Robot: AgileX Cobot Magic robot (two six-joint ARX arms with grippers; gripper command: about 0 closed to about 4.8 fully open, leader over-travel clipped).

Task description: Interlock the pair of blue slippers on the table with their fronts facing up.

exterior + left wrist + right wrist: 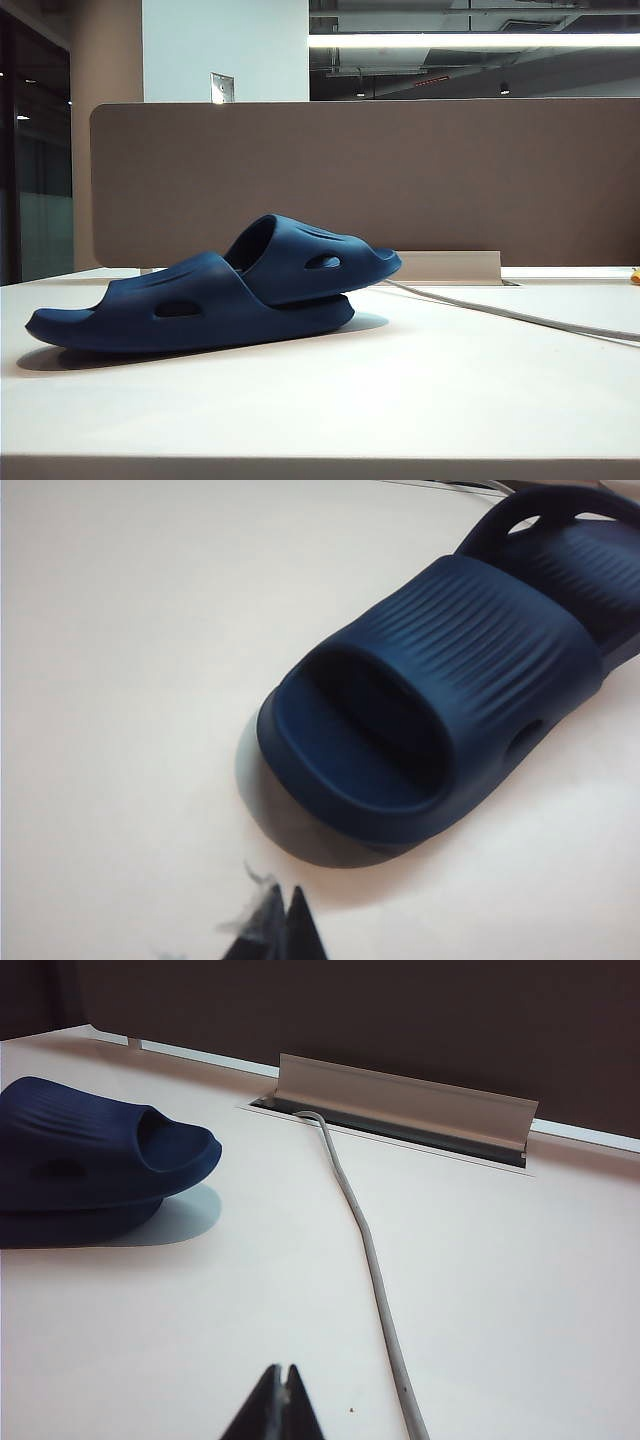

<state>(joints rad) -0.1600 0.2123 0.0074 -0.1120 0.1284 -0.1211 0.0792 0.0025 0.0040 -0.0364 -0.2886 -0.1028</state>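
Exterior view: no arm visible. Left hand [278, 920]: only the fingertips [300, 930] show in the left wrist view, two black tapered points pressed together, with grey frayed fuzz on one edge. Right hand [282, 1400]: same black pointed tips in the right wrist view, meeting at a thin seam, cleaner edges. No cables, screws or markings visible on either.

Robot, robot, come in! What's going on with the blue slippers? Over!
Left pincer shut, empty. Right pincer shut, empty. Blue slippers interlocked on table, both fronts up. Grey cable beside them, not touching.
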